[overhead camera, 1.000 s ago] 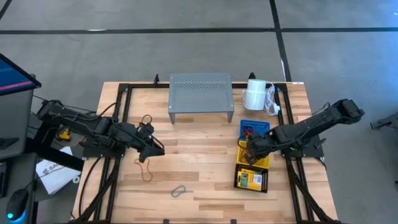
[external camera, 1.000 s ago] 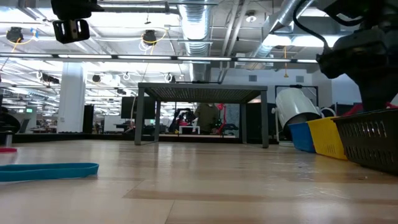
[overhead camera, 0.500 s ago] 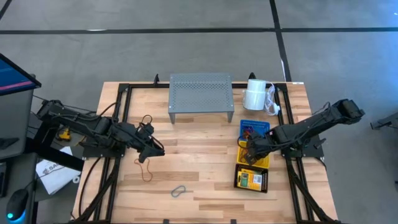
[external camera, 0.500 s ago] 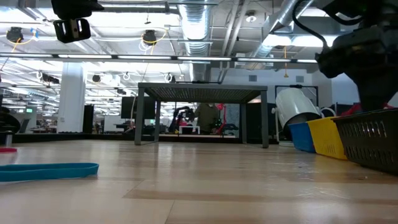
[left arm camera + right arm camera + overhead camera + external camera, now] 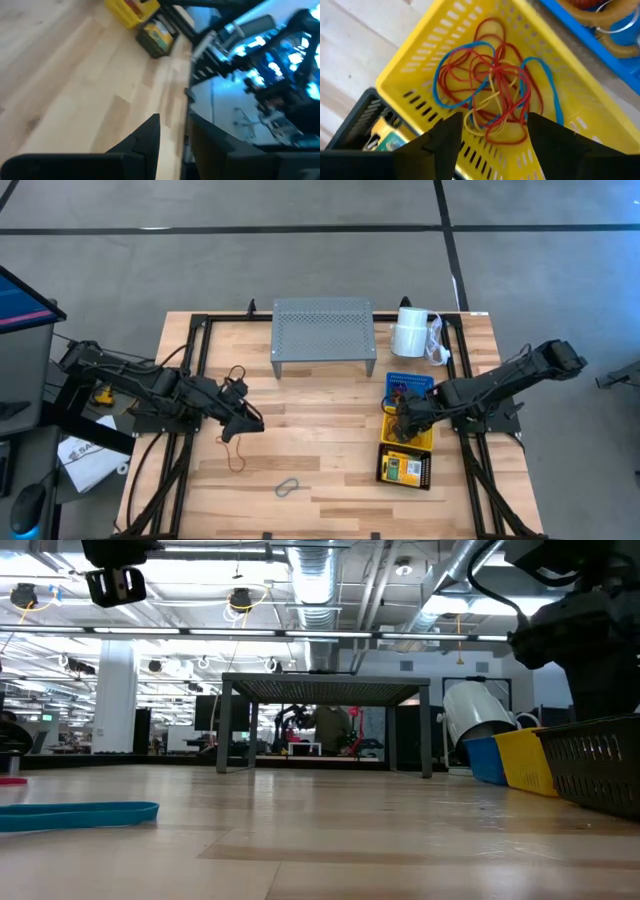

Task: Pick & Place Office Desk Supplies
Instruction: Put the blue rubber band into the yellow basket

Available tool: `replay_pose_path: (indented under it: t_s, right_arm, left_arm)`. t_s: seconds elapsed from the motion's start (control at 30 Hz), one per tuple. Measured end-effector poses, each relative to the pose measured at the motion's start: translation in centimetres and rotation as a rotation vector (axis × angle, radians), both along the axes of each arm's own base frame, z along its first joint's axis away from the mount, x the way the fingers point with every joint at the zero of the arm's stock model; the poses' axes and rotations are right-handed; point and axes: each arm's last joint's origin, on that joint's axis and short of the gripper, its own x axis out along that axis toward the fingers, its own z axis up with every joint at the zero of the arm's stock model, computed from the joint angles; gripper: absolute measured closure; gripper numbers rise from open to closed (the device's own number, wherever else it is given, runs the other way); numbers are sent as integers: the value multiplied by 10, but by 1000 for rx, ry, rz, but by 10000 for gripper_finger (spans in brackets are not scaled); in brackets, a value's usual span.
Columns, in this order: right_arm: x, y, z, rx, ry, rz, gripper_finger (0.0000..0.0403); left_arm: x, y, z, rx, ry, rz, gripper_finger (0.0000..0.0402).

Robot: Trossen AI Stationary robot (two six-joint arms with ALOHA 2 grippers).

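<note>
Many loops (image 5: 492,95) lie beneath right pincer (image 5: 492,131).

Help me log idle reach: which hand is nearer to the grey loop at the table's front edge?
Left. The left hand is a short way behind the grey loop, toward the table's left side. The right hand is above the yellow basket, much farther across.

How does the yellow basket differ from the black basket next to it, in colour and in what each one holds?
The yellow basket is bright yellow; the black basket is dark. The yellow basket holds a tangle of thin red, blue and yellow loops; the black basket holds a yellow-green box. The right pincer hangs open over the yellow basket, not the black one. Both have slotted walls and stand side by side on the table.
</note>
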Motion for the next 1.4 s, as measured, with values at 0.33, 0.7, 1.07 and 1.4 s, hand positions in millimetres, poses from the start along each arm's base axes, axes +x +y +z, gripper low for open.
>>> replay_pose_path:
  t_s: [0.33, 0.7, 1.07, 1.4]
  right_arm:
    - [2, 2, 3, 70, -19, 56, 199]
    - [28, -1, 41, 6, -252, 115, 236]
    - [27, 9, 43, 19, -265, 148, 262]
    - [26, 15, 44, 24, -269, 171, 274]
  left_arm:
    - [5, -7, 18, -59, -199, -202, 305]
    - [42, -32, 37, -233, -552, -444, 305]
    - [73, -57, 3, -266, -322, -464, 315]
    - [80, -76, 6, 124, -35, -474, 329]
